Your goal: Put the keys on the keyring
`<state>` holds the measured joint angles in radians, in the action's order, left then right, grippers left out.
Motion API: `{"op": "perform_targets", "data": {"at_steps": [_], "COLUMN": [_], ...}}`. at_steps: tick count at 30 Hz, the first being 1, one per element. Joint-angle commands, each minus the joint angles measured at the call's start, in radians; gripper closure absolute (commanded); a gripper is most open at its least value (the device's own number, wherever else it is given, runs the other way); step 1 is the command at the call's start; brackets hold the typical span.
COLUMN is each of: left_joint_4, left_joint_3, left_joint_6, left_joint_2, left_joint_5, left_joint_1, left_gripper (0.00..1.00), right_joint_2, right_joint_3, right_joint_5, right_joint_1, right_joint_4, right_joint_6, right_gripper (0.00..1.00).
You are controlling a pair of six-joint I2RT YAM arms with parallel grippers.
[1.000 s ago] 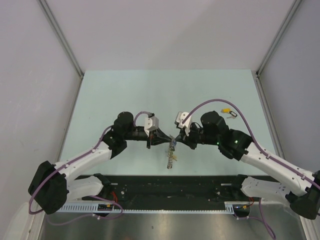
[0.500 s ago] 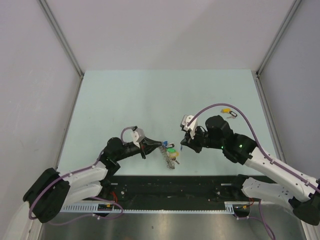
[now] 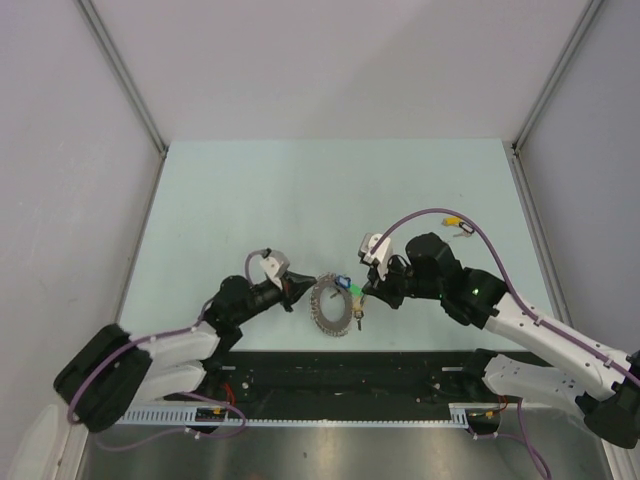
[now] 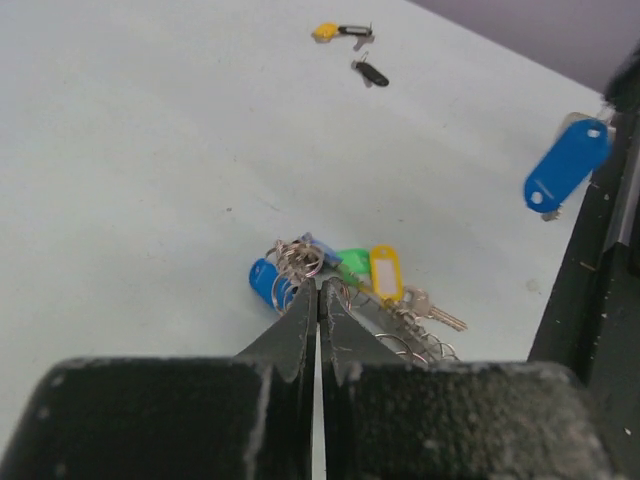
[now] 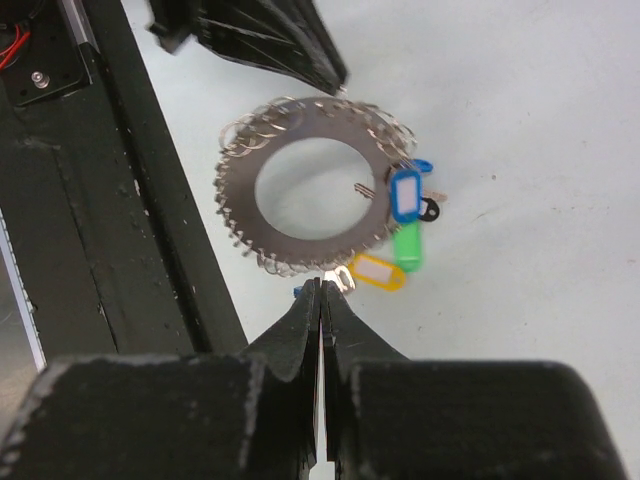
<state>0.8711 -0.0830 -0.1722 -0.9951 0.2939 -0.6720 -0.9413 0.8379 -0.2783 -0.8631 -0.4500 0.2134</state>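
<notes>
Held up in the air at lower centre of the top view, the keyring (image 3: 322, 312) carries tagged keys (image 3: 347, 293) on its right rim, likely held midway so either side can reach; left gripper (image 3: 298, 290) pressed together at its left rim; right gripper (image 3: 368, 291) pressed together beside the tags, holding a blue-tagged key; loose keys (image 3: 458, 225) lie upper right.

1. Top camera: high behind the arm bases (image 3: 340, 390), looking down over the whole worktop (image 3: 250, 190).
2. Wrist cameras sit close, sighting along the left pincer (image 4: 318, 288) and right pincer (image 5: 322, 288).
3. All three share the keyring (image 5: 237, 190).
</notes>
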Motion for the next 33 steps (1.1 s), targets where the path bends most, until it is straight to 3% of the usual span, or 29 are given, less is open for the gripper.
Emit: {"op": "perform_targets", "data": {"at_steps": [1, 7, 10, 14, 17, 23, 26, 33], "left_joint_4": [0.144, 0.232, 0.244, 0.305, 0.391, 0.644, 0.840, 0.855], "left_joint_3": [-0.188, -0.527, -0.680, -0.753, -0.674, -0.375, -0.221, -0.144], "left_joint_6": [0.004, -0.018, -0.030, -0.070, -0.107, -0.194, -0.242, -0.216], "left_joint_2": [-0.248, -0.578, -0.657, -0.749, -0.778, -0.815, -0.855, -0.915], "left_joint_5": [0.043, 0.157, 0.200, 0.194, 0.128, -0.059, -0.156, -0.255], "left_joint_1": [-0.003, -0.003, -0.005, -0.012, -0.024, -0.027, -0.037, -0.090], "left_gripper": [1.00, 1.00, 1.00, 1.00, 1.00, 1.00, 0.99, 1.00], "right_joint_2": [0.019, 0.070, 0.094, 0.136, 0.138, 0.099, 0.076, 0.044], "right_joint_3": [0.004, 0.003, 0.000, -0.010, -0.014, -0.020, -0.020, -0.022], "right_joint_5": [0.002, 0.065, 0.100, 0.136, 0.126, 0.080, 0.053, 0.008], "right_joint_1": [0.003, 0.004, 0.009, 0.015, 0.022, 0.029, 0.033, 0.035], "right_joint_4": [0.025, 0.005, -0.010, -0.019, -0.026, -0.015, -0.003, 0.014], "right_joint_6": [-0.009, -0.005, -0.005, -0.009, -0.009, -0.006, -0.005, -0.005], "right_gripper": [1.00, 1.00, 1.00, 1.00, 1.00, 1.00, 1.00, 1.00]}}
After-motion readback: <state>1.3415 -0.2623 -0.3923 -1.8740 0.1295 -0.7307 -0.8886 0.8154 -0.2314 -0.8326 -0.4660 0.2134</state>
